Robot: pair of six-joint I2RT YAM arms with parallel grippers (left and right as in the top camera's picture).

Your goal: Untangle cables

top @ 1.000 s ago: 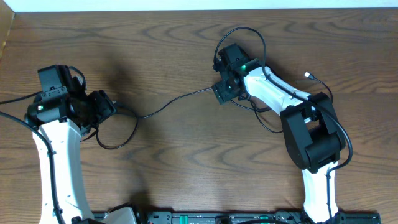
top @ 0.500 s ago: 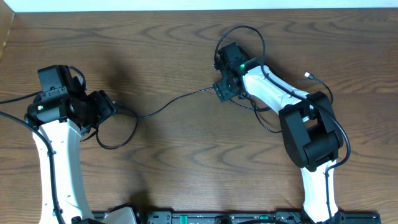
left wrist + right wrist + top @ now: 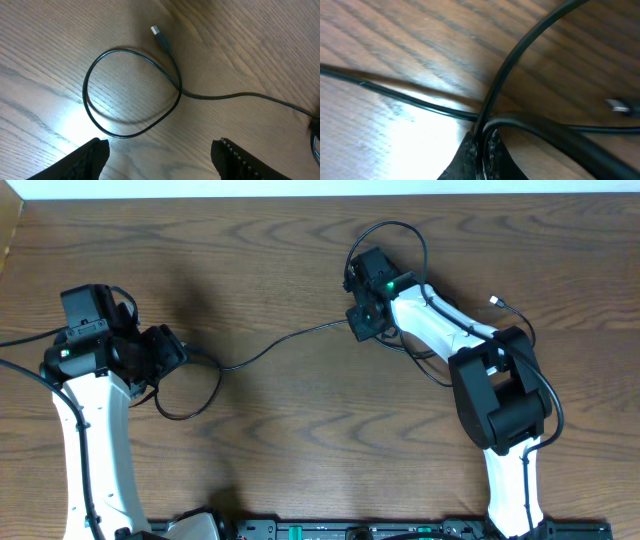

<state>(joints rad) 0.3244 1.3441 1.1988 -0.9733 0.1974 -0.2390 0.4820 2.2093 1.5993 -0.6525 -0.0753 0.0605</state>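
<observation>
1. Right gripper (image 3: 357,321): a second ago its jaws stood apart over the cables (image 3: 300,332). Now they are pressed fully together. In the wrist view the closed fingertips (image 3: 467,152) pinch cord at a point where strands cross. Which strand sits between the pads cannot be told.
2. Meaning of the change: the grasp appears made, while the arm itself has barely shifted. Judged from this, the crossing is now held and could be drawn apart. Nothing has been separated yet.
3. Left gripper (image 3: 161,159): its jaws are wide apart and hold nothing. It hovers above the loop (image 3: 84,92), as it did a second ago.
4. Long cable (image 3: 262,352): it lies flat on the table (image 3: 300,440) between the two arms. Its long axis runs left to right in the overhead view, climbing gently toward the right gripper, where it ends. Its other end curls into the loop beside the left gripper.
5. Plug (image 3: 156,30): this is the free end at the loop, with its silver tip pointing to the upper left of the left wrist view. The cord crosses itself once just below it.
6. Second cable (image 3: 395,223): it arcs behind the right gripper and round that arm. A small silver plug end (image 3: 495,301) lies well apart on the far side of the arm.
</observation>
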